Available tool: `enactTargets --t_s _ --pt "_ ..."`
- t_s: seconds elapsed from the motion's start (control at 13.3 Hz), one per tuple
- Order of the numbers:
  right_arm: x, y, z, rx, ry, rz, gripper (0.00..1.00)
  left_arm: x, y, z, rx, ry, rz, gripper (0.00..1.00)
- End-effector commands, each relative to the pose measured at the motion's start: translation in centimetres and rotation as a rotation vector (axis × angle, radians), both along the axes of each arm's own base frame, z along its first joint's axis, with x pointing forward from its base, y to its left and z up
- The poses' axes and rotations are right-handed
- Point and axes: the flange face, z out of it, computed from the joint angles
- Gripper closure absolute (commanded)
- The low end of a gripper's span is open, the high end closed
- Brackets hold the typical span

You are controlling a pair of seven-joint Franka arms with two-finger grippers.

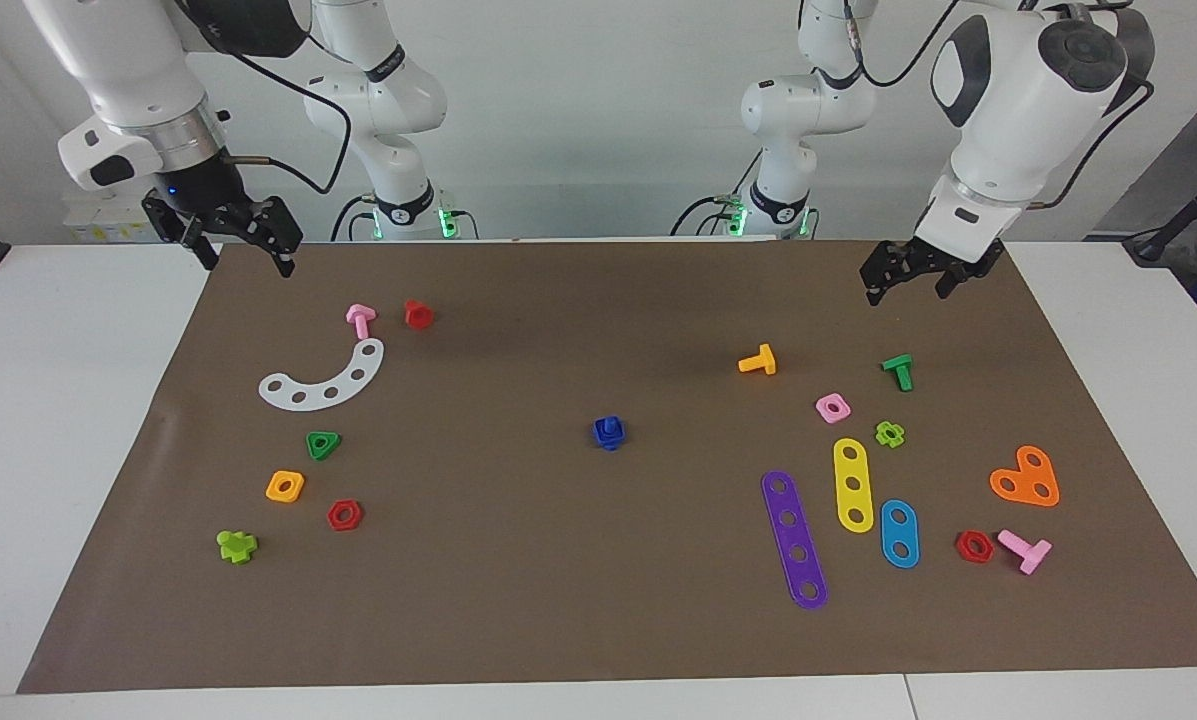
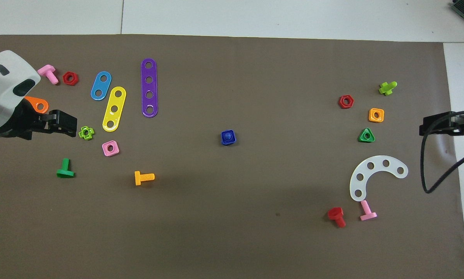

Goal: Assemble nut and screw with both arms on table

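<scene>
The dark-blue nut (image 1: 610, 439) lies in the middle of the brown mat (image 1: 558, 600) on the table, and the dark-blue screw (image 1: 609, 426) stands in its hole. They also show joined in the overhead view, the nut (image 2: 223, 133) around the screw (image 2: 228, 136). My left gripper (image 1: 906, 282) is open and empty, raised over the left arm's end of the mat; it also shows in the overhead view (image 2: 71, 127). My right gripper (image 1: 244, 252) is open and empty, raised over the mat's edge at the right arm's end; its tip shows in the overhead view (image 2: 423, 126). Neither gripper touches the blue parts.
Toward the left arm's end lie an orange screw (image 1: 758, 360), pink nut (image 1: 832, 407), green screw (image 1: 898, 371), and purple (image 1: 794, 540), yellow and blue strips. Toward the right arm's end lie a white curved strip (image 1: 323, 380), a pink screw, a red screw and several nuts.
</scene>
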Motion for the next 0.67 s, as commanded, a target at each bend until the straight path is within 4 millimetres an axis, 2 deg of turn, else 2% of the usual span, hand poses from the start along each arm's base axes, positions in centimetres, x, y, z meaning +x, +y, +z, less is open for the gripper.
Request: enactTargets --t_s 0.0,0.3,0.45,0.6 --pt "-0.6 0.0 0.0 -0.010 0.001 0.016 0.00 -0.7 0.2 0.1 -0.009 -0.002 -0.002 0.00" --pt "-0.6 -0.1 0.0 -0.010 0.004 0.013 0.00 -0.2 -0.2 1.0 -0.024 -0.067 -0.012 0.00" --pt "-0.6 -0.1 0.0 -0.010 0.004 0.013 0.00 -0.1 0.0 1.2 -0.027 -0.071 -0.099 0.00" --pt "-0.6 -0.1 0.0 -0.010 0.004 0.013 0.00 -0.1 0.1 1.4 -0.053 -0.077 -0.114 0.00"
